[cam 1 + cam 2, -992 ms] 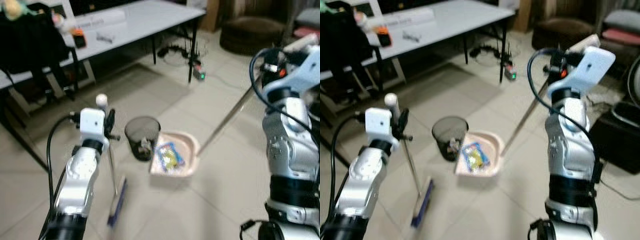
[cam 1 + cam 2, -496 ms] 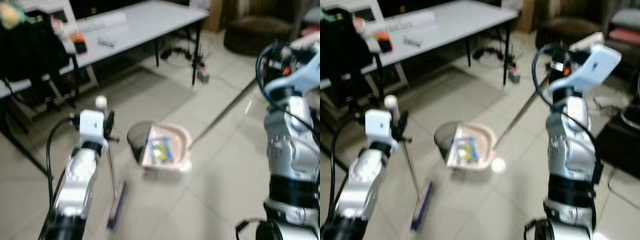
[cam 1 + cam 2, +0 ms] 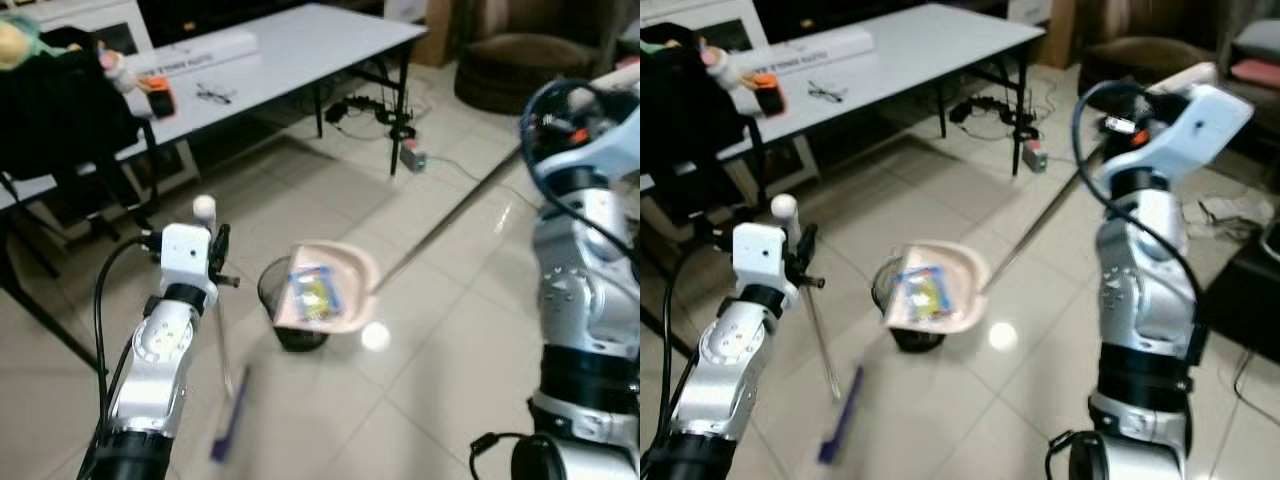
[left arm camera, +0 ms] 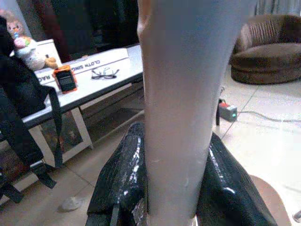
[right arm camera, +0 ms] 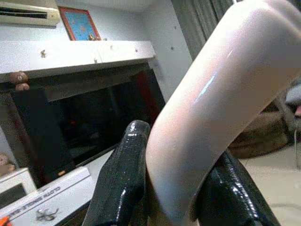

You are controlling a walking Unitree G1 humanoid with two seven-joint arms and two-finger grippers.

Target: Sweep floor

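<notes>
My right claw point(image 5: 169, 188) is clamped on the pale grip of the dustpan handle point(image 3: 450, 215), one black finger on each side. The long handle slants from that claw, high on my right, down and leftward to the dustpan point(image 3: 325, 292). The pan is off the floor, tipped over the black mesh bin point(image 3: 292, 318) with its open face turned toward me and a colourful wrapper point(image 3: 312, 290) lying in it. A small white glare on the floor tiles point(image 3: 375, 336) shows just beside the pan's lower right corner.

My left claw point(image 4: 174, 188) is clamped on the broom handle point(image 3: 222, 335), which runs nearly upright, its white knob point(image 3: 204, 207) at the top and its blue head point(image 3: 228, 428) blurred near the tiles, pointing away from me at a slant.

A second ago the pan was already held off the floor beside the bin; since then it has been lifted and swung leftward over the bin's mouth. The broom has hardly changed.

A grey table point(image 3: 300, 40) stands beyond, carrying glasses point(image 3: 212, 95).
</notes>
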